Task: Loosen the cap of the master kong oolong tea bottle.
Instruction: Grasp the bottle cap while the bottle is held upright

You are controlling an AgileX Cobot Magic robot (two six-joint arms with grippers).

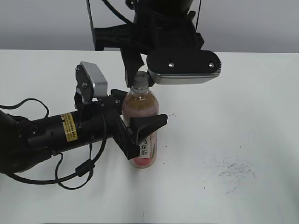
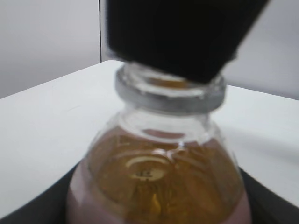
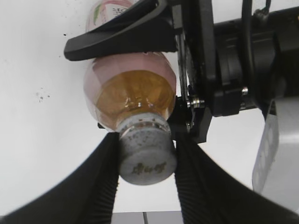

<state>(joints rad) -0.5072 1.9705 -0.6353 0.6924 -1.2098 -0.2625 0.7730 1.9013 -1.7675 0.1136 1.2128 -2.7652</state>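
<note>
My left pincer [image 1: 140, 128] hugs the master kong oolong tea bottle [image 1: 140, 109] so it stays put on the counter [image 1: 243, 116] while my right pincer [image 3: 145, 158] squeezes the cap [image 3: 145, 156] to twist it

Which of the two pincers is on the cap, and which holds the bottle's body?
The right pincer, reaching down from above, grips the cap. The left pincer clamps the bottle sideways around its middle.

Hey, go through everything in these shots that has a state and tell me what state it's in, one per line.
Oolong tea bottle: upright on the table, filled with amber tea.
Cap: on the bottle neck, not removed.
Left claw: shut on the bottle body.
Right claw: fingers touching the cap on both sides, shut on it.
Table: white, with dark scuffs and specks.
</note>
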